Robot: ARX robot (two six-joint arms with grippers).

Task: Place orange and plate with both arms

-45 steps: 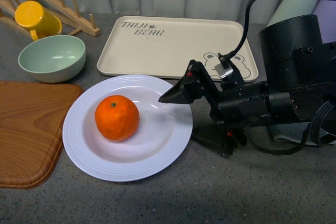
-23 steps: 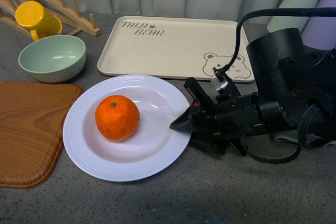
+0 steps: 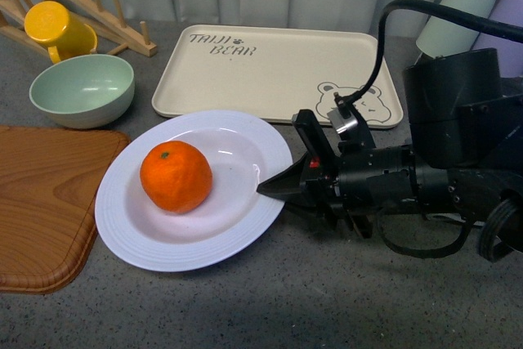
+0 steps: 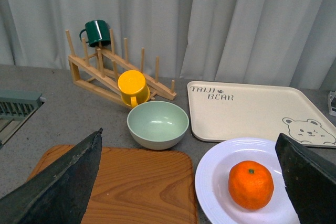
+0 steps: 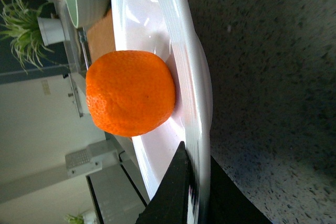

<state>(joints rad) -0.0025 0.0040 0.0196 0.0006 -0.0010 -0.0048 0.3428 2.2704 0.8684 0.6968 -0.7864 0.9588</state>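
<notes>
The orange (image 3: 176, 176) lies left of centre in the white plate (image 3: 167, 252), which rests on the grey counter with its right side tipped up a little. My right gripper (image 3: 274, 188) is shut on the plate's right rim. In the right wrist view its black fingers (image 5: 176, 195) pinch the rim of the plate (image 5: 195, 77), with the orange (image 5: 131, 93) just beyond. My left gripper (image 4: 189, 135) is open wide and holds nothing. It hangs back from the orange (image 4: 250, 184) and plate (image 4: 214, 174) and is out of the front view.
A beige bear-print tray (image 3: 270, 71) lies behind the plate. A wooden board (image 3: 45, 202) sits left of it. A pale green bowl (image 3: 82, 87), a yellow cup (image 3: 53, 29) and a wooden rack (image 3: 90, 2) stand at back left, pastel cups (image 3: 453, 22) at back right.
My right gripper shut on the plate's right rim. The plate's right side rose slightly and the orange shifted a little left.
</notes>
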